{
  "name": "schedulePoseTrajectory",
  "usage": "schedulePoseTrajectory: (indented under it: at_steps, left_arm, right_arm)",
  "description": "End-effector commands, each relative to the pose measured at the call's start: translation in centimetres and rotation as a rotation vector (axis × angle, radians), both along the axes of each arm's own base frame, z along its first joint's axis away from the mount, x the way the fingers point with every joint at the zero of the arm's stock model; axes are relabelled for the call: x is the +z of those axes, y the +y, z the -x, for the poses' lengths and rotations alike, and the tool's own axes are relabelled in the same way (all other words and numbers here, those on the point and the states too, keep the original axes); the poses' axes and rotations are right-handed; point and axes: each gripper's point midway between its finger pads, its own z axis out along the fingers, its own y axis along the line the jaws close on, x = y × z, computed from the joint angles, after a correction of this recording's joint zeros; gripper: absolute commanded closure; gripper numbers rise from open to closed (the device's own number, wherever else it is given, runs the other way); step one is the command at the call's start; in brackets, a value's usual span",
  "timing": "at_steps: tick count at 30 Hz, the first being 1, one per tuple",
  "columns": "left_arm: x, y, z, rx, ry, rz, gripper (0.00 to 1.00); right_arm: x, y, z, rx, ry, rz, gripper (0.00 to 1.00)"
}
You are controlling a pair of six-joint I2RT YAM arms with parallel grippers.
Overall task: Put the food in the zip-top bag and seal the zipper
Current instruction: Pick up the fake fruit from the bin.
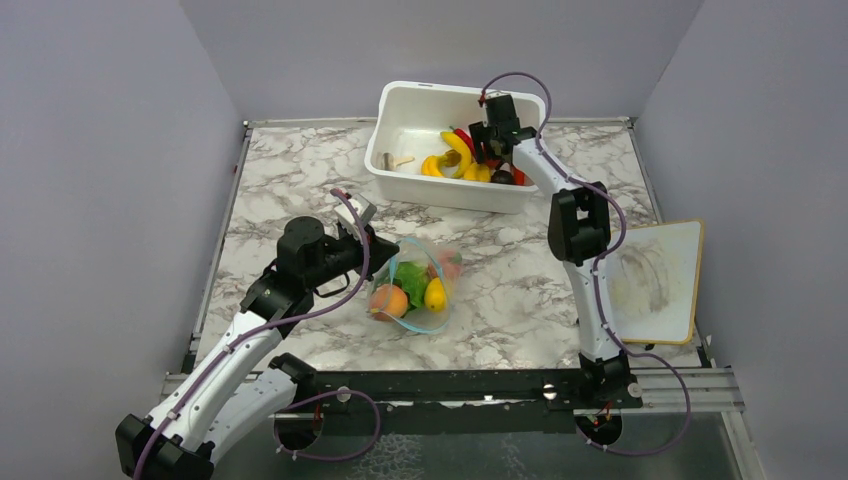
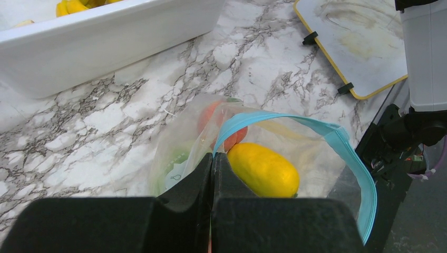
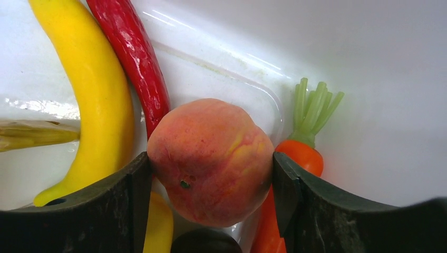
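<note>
The clear zip-top bag [image 1: 415,285] lies on the marble table with its mouth held open. Inside are a green lettuce [image 1: 411,279], a peach [image 1: 389,300] and a yellow oval fruit [image 2: 263,168]. My left gripper [image 2: 212,158] is shut on the bag's edge at the light-blue zipper [image 2: 342,142]. My right gripper [image 3: 212,166] is down in the white tub [image 1: 400,95], with both jaws pressed against the sides of a pink-orange peach [image 3: 211,153].
The tub also holds a yellow banana [image 3: 95,95], a red chilli [image 3: 137,58], a carrot [image 3: 300,153] and a dark fruit [image 3: 205,243]. A yellow-rimmed white board [image 1: 660,280] lies at the table's right edge. Grey walls enclose three sides.
</note>
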Motion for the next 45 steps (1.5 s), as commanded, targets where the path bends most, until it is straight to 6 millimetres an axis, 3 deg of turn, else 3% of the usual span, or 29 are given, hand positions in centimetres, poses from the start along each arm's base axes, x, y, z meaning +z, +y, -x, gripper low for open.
schedulePoseTrajectory:
  at_steps: [1, 9, 19, 26, 33, 38, 39, 45]
  left_arm:
    - [0.0, 0.1, -0.4, 0.014, -0.023, -0.009, 1.00]
    - [0.2, 0.2, -0.3, 0.014, -0.026, -0.006, 1.00]
    - [0.5, 0.2, -0.2, 0.014, -0.031, 0.005, 1.00]
    - [0.8, 0.0, -0.3, 0.025, -0.017, 0.034, 1.00]
    - [1.9, -0.6, -0.3, 0.035, 0.027, 0.109, 1.00]
    - [2.1, -0.5, -0.4, 0.072, 0.067, 0.150, 1.00]
    - [2.3, -0.5, -0.3, 0.072, 0.072, 0.157, 1.00]
    - [3.6, -0.9, -0.4, 0.076, 0.113, 0.192, 1.00]
  right_arm:
    - [1.4, -0.2, -0.8, -0.001, -0.037, -0.007, 0.43]
    - [4.5, -0.1, -0.2, 0.015, -0.078, -0.029, 0.56]
    - [9.1, 0.4, 1.0, 0.048, -0.126, -0.081, 0.59]
    - [13.3, 0.8, 3.6, 0.059, -0.151, -0.167, 0.60]
    - [17.4, 1.6, 8.5, 0.097, -0.158, -0.286, 0.62]
    - [20.0, 2.1, 13.6, 0.151, -0.165, -0.388, 0.63]
    - [19.4, 2.2, 14.5, 0.158, -0.147, -0.408, 0.63]
    - [21.1, 3.1, 21.3, 0.238, -0.152, -0.545, 0.64]
